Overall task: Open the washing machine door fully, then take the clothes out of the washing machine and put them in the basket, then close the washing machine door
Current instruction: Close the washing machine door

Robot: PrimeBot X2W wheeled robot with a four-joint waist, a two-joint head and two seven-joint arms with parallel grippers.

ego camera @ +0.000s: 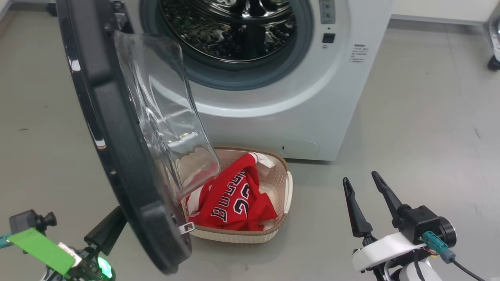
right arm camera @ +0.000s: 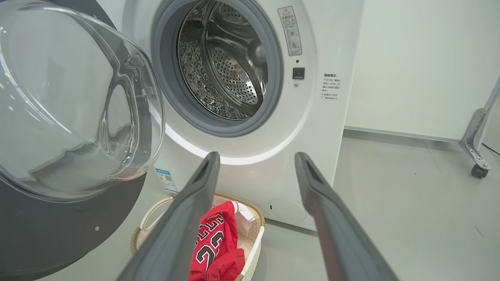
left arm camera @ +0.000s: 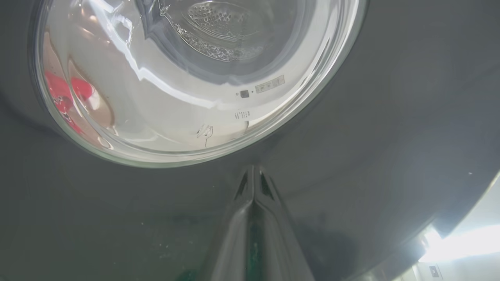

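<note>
Closed left pincer [left arm camera: 254,171] at the washing machine door [ego camera: 117,156], clothes [ego camera: 234,199] in basket [ego camera: 234,236]

Bare test room: washer [ego camera: 312,113], grey floor [ego camera: 429,117], castered frame [right arm camera: 475,154].

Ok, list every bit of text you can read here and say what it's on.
"BULLS": on the red jersey in the basket, tilted steeply in the head view.
"2" plus a second digit lost in a fold: same jersey.
Warning sticker on the washing machine: too small to read.
Printed block right of the drum opening: too small.
Blue label low on its front: too small.
</note>
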